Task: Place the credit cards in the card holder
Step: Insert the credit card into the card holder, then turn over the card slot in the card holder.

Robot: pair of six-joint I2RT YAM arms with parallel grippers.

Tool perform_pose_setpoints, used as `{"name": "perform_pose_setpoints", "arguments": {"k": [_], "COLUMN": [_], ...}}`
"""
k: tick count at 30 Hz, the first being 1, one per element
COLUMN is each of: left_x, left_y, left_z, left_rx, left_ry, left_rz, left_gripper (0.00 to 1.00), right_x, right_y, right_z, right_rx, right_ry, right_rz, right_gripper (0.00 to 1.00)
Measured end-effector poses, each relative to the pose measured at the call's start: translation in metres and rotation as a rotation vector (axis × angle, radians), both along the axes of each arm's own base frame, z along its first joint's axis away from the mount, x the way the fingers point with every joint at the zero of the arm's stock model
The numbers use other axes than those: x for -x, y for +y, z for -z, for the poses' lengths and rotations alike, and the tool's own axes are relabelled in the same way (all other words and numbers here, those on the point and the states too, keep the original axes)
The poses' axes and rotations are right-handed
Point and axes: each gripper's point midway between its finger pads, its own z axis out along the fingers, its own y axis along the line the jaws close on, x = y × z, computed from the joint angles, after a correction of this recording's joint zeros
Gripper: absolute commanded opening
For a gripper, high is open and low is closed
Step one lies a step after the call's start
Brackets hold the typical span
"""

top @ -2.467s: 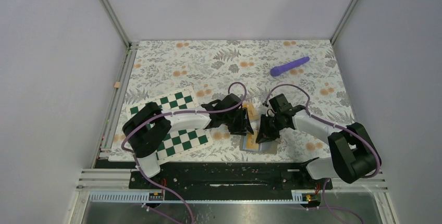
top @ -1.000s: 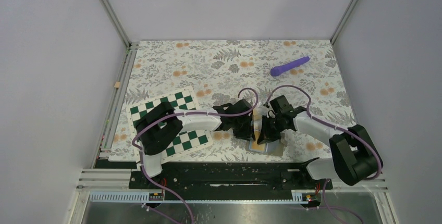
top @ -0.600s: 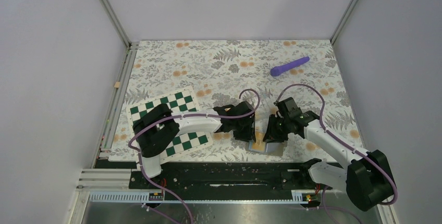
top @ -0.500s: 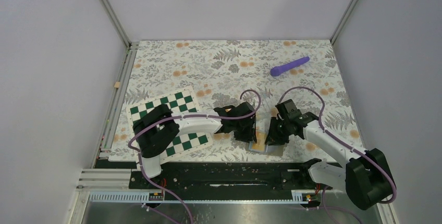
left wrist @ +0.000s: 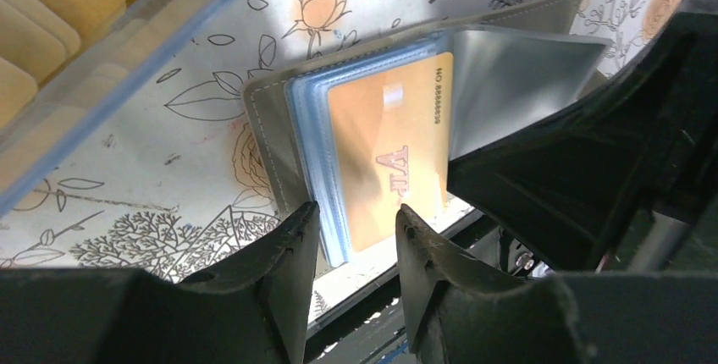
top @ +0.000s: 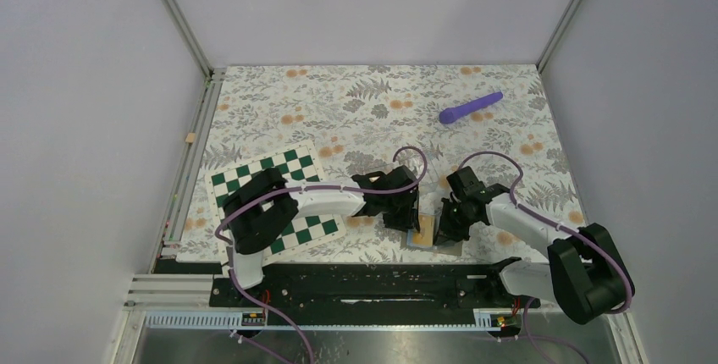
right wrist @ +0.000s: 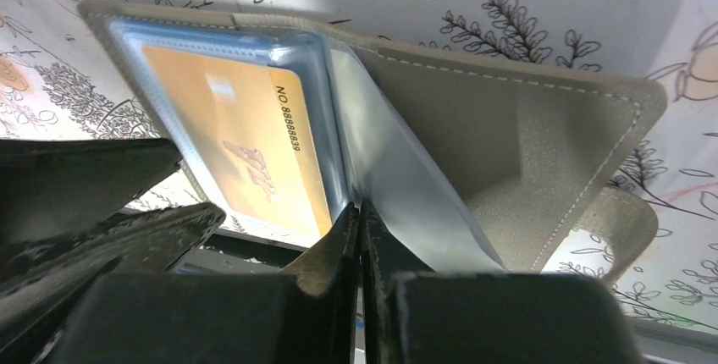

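Note:
The card holder [top: 450,244] is a grey leather wallet lying open near the table's front edge, with clear sleeves. One orange credit card [left wrist: 389,152] sits in the top sleeve, also seen as the card [right wrist: 245,144] in the right wrist view. My left gripper [left wrist: 356,209] hovers open over the holder's [left wrist: 267,144] near edge, with nothing between its fingers. My right gripper [right wrist: 360,209] is shut at the spine of the holder [right wrist: 508,135], pinching a raised clear sleeve leaf [right wrist: 406,178]. More orange-yellow credit cards [left wrist: 51,0] lie in a clear tray [left wrist: 144,51].
A green-and-white chessboard [top: 275,199] lies under the left arm. A purple rod [top: 471,107] rests at the back right. The black rail [top: 364,284] of the table's front edge runs just below the holder. Both grippers [top: 412,222] [top: 446,227] crowd the holder.
My right gripper moved a little to the right at the holder and shut. My left gripper edged right and its jaws narrowed a little.

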Motion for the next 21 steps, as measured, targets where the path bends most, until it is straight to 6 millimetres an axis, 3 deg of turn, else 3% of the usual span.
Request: {"name": "perform_pose_setpoints", "arguments": {"k": [12, 21], "left_x": [0.0, 0.002], "left_y": [0.0, -0.01], "left_z": [0.006, -0.012], "left_rx": [-0.016, -0.051], "left_ry": [-0.004, -0.069], "left_rz": [0.004, 0.039], "left_gripper": [0.37, 0.41], "right_x": [0.001, 0.001], "right_y": [0.007, 0.01], "right_z": [0.0, 0.0], "right_rx": [-0.04, -0.056], "right_ry": [0.021, 0.028], "right_rz": [-0.01, -0.015], "right_gripper": [0.03, 0.03]}}
